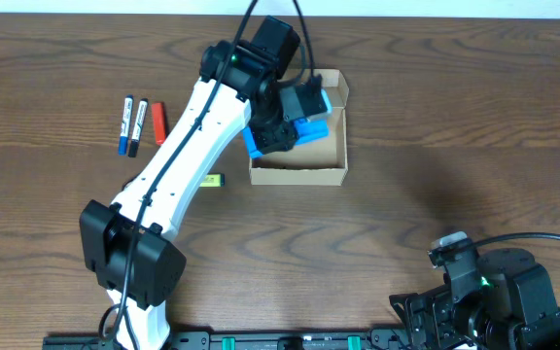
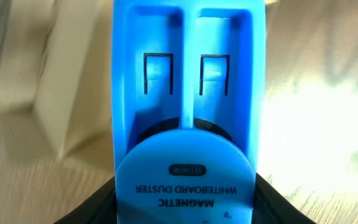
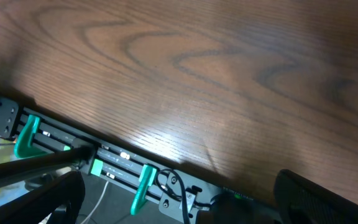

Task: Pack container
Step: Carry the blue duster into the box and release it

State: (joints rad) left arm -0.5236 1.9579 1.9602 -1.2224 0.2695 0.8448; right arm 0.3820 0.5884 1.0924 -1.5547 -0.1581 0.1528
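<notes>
Left wrist view is showing the left hand [image 2: 186, 202] gripping a blue duster [image 2: 185, 93] by its rounded end, with the dark fingers [image 2: 101, 205] pressing in from either side. The overhead view is placing that duster over the open box [image 1: 297, 177], which is sitting in the far half of the tabletop [image 1: 436, 117]. The duster is lying askew to the box walls, one corner reaching out past the left wall, so I am judging that the wrist is needing a turn to line the long side up with the box before lowering. Letting go only once the duster is resting flat inside is looking wisest, and setting it to one side is leaving room for the markers [image 1: 139, 126] lying close together to the left. The right hand [image 3: 188, 193] is hanging spread and empty near the front rail [image 3: 104, 165]. The duster is still being held above the box floor, though the arm is covering much of the box from above and the cardboard is blurring out close up. A small yellowish scrap [image 1: 214, 180] beside the box is too small to name.
</notes>
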